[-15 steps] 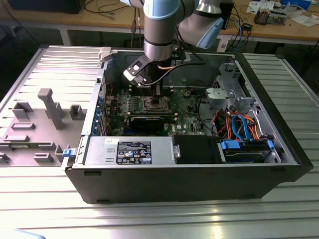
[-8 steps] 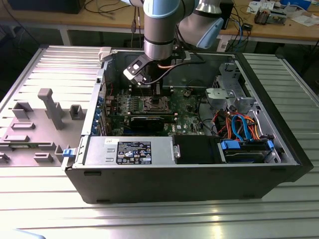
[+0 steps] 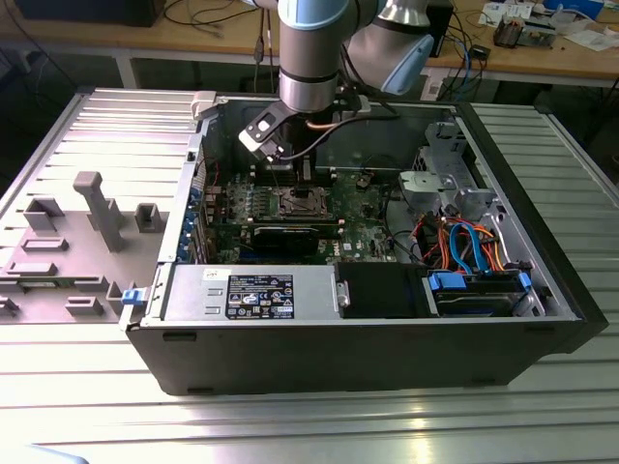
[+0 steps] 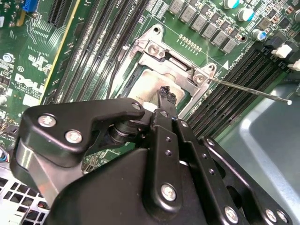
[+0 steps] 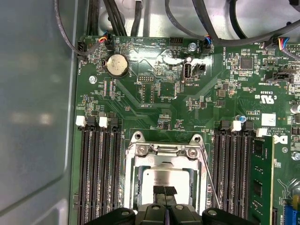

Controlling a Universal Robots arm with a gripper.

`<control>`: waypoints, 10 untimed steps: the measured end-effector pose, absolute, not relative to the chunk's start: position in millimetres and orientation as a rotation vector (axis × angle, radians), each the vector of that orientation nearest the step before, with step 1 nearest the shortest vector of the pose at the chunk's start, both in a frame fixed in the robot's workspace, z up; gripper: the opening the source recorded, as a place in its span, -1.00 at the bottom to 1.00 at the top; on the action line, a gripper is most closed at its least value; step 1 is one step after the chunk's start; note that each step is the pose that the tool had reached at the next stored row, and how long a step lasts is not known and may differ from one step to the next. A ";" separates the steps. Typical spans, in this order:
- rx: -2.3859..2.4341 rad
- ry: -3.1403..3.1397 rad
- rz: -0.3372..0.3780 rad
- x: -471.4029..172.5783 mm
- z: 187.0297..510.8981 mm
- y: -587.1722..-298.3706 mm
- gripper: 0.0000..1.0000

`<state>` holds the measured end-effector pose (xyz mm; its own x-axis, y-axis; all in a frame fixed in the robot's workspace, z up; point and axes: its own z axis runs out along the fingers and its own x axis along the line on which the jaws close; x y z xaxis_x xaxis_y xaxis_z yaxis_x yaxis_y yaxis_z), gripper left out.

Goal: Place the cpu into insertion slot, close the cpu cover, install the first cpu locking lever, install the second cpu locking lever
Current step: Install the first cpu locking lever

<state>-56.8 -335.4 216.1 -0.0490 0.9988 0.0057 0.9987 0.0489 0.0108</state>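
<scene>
We find the gripper closed, empty, over the cpu under the cpu cover. We judge the locking lever a thin, springy wire; engage it near its free end.

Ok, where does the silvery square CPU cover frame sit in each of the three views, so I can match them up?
Exterior view: the thin silvery metal square cpu cover lies on the green board, below the arm's wrist.
Second wrist view: the cover lies just past the black hand.
First wrist view: the cover again lies just past the hand.
Shared landmark: the long black memory slots flanking it.
</scene>
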 end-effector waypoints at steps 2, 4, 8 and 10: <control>2.164 2.273 0.018 -56.9 217.4 -335.4 -0.79; 2.164 2.273 0.019 -56.9 218.5 -335.4 -0.79; 2.164 2.273 0.019 -57.0 218.6 -335.4 -0.79; 2.164 2.273 0.019 -57.0 218.6 -335.4 -0.79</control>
